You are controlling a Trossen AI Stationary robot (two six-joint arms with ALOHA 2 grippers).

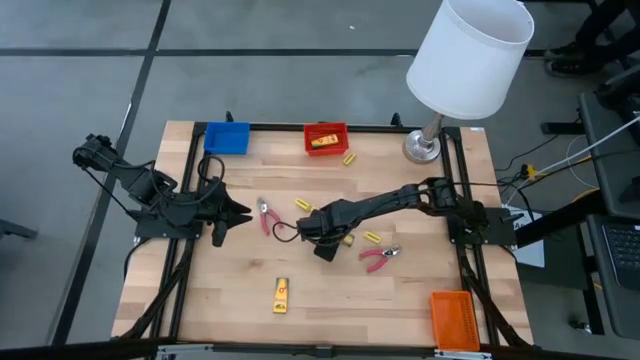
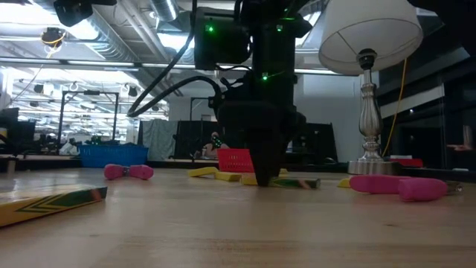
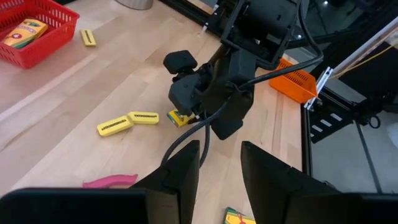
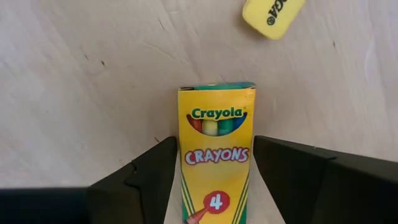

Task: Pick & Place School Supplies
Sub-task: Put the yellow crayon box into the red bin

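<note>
The right gripper is down at the table, its fingers astride a crayon box, not visibly pinching it. A yellow eraser lies just beyond. The left gripper waits half-open, holding nothing.

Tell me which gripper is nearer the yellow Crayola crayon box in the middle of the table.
Right. The right gripper straddles the yellow Crayola crayon box, open fingers either side. The left gripper waits well off, toward the table's left side.
</note>
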